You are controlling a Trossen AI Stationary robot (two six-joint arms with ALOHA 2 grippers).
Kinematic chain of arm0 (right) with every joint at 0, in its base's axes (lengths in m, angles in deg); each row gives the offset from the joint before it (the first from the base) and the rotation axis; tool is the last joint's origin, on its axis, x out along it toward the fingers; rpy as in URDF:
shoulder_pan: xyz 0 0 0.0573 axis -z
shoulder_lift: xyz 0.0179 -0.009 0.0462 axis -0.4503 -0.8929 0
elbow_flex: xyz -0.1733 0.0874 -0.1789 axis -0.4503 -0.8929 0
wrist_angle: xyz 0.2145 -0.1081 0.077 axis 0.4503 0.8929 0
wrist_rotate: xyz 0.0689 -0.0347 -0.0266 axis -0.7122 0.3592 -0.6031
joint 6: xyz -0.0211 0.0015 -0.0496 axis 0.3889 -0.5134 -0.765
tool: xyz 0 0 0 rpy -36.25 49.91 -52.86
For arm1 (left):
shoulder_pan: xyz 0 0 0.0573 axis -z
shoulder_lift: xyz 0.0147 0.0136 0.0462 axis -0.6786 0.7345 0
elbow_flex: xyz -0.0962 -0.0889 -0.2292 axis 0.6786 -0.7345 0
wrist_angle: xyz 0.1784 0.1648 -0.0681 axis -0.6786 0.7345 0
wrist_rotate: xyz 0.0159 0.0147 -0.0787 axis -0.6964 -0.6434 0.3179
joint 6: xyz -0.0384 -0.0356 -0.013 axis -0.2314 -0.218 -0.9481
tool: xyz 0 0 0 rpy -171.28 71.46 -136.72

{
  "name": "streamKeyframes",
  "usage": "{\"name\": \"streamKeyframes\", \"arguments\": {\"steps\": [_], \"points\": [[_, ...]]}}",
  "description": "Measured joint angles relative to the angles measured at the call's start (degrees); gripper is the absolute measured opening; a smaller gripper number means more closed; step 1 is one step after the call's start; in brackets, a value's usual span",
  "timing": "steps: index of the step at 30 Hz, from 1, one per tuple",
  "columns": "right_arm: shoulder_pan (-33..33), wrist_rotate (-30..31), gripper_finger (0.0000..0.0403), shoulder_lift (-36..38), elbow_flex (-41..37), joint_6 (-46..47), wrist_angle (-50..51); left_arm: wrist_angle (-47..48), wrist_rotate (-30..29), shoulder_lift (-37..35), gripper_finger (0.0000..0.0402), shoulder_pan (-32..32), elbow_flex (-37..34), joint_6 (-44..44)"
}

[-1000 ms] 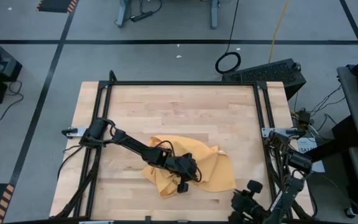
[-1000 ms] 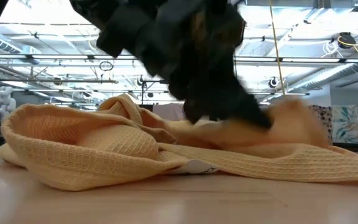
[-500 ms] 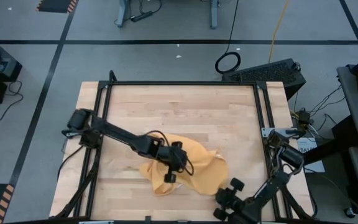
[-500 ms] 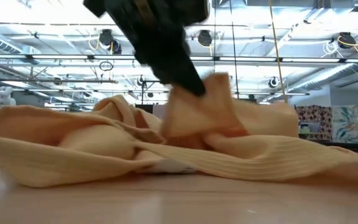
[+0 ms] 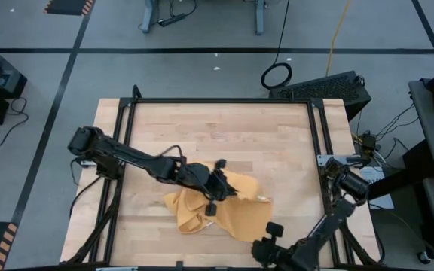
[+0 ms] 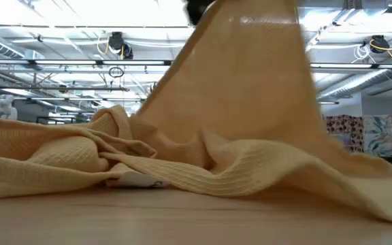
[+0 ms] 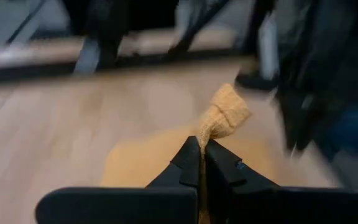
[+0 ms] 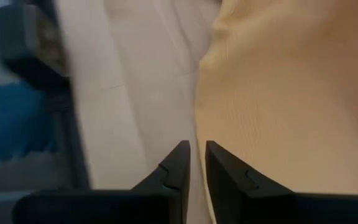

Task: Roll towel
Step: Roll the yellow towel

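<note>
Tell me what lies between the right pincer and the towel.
Only air; in the right wrist view, the right pincer sits above the towel's edge.

The mustard-yellow towel lies crumpled on the near middle of the wooden tabletop, one part pulled up into a tall peak, the rest spread in loose folds.

Towel top cut off in low view; right gripper fully off-frame.
</note>
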Motion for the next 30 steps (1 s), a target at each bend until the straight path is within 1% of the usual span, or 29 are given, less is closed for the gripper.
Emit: {"name": "streamKeyframes", "arguments": {"steps": [2,4,6,10,14,20,23,27,30], "points": [[-1.2,-0.39,0.0043,0.27,2.56,-0.12,3.74,-4.39,2.15,2.83,0.0006,0.71,-0.18,-1.12],[-2.62,-0.75,0.0043,0.3,4.48,1.84,7.76,-9.46,2.92,6.54,0.0006,1.55,-0.2,-2.69],[-3.62,-0.75,0.0043,0.33,4.71,4.54,10.56,-11.07,3.13,9.68,0.0006,2.3,-0.2,-4.31],[-5.02,-1.07,0.0043,0.09,1.3,10.45,11.53,-14.44,3.11,15.41,0.0006,3.23,-0.28,-8.52],[-4.94,-1.15,0.0043,-1.75,-3.6,11.77,6.7,-17.81,3.06,17.89,0.0006,4.36,-0.27,-9.93],[-1.48,0.39,0.0043,-3.54,-7.96,12.23,0.58,-18.7,3.06,17.87,0.0006,5.36,-0.17,-9.4],[1.34,0.93,0.0043,-4.17,-8.17,10.14,-1.11,-15.4,3.04,16.04,0.0006,4.81,-0.17,-7.55],[5.97,2.12,0.0043,-4.59,-8.14,5.11,-4.0,-8.48,2.66,11.32,0.0006,3.32,-0.17,-5.37],[8.28,2.13,0.0043,-4.36,-7.34,3.67,-2.79,-2.69,2.32,8.29,0.0006,2.67,-0.17,-4.8]]}}
